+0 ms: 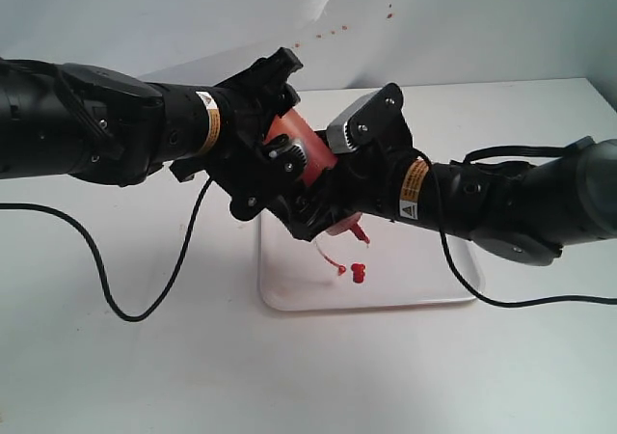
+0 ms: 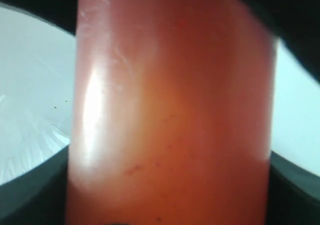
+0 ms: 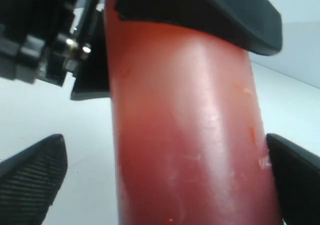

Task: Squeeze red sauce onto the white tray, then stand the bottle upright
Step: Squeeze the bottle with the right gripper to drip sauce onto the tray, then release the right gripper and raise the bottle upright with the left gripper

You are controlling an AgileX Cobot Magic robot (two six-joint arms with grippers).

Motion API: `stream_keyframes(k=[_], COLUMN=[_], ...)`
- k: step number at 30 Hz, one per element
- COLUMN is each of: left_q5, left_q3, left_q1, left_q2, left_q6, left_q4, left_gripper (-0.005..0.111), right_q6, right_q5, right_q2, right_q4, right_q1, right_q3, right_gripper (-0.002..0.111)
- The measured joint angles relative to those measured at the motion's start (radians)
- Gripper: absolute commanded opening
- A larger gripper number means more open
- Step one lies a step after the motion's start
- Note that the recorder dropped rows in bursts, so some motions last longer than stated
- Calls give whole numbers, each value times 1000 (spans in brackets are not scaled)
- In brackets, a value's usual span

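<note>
The bottle (image 1: pixel 296 137) hangs tilted over the white tray (image 1: pixel 424 282), its nozzle (image 1: pixel 359 230) pointing down. A small blob of red sauce (image 1: pixel 358 274) lies on the tray just below it, with the thin tethered cap (image 1: pixel 331 260) dangling beside. My left gripper (image 1: pixel 277 156) is shut on the bottle (image 2: pixel 170 110), whose body fills that wrist view. My right gripper (image 1: pixel 323 207) straddles the bottle (image 3: pixel 185 135) lower down and is open. One finger (image 3: pixel 30 177) stands clear of the bottle; the other finger (image 3: pixel 295 175) sits at its edge.
A black cable (image 1: pixel 145 309) loops across the table on the left. Another cable (image 1: pixel 501 301) runs past the tray's right corner. The white backdrop (image 1: pixel 333 32) behind carries small reddish specks. Both arms cross above the tray's far half.
</note>
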Motion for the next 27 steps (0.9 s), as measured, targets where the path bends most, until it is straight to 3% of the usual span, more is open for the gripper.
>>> stream_keyframes(k=[8,16,23,27], left_q5=[5,79,95,-5], left_q3=[0,-2,-2,-2], left_q1=[0,0,0,36], left_q2=[-4,-10,-12,-45], left_q6=[-154,-281,-424,-583], left_q4=[0,-4,-8,-8], left_gripper=[0,0,0,0], right_q6=[-6,-10,-6,1], right_q5=[37,331,447,464], right_q2=[-53,-281,-465,-564], right_q4=[-15,-57,-59,-51], right_q1=[-2,-2,-4,-39], right_q3=[0,0,0,14], right_gripper=[105,105,105,105])
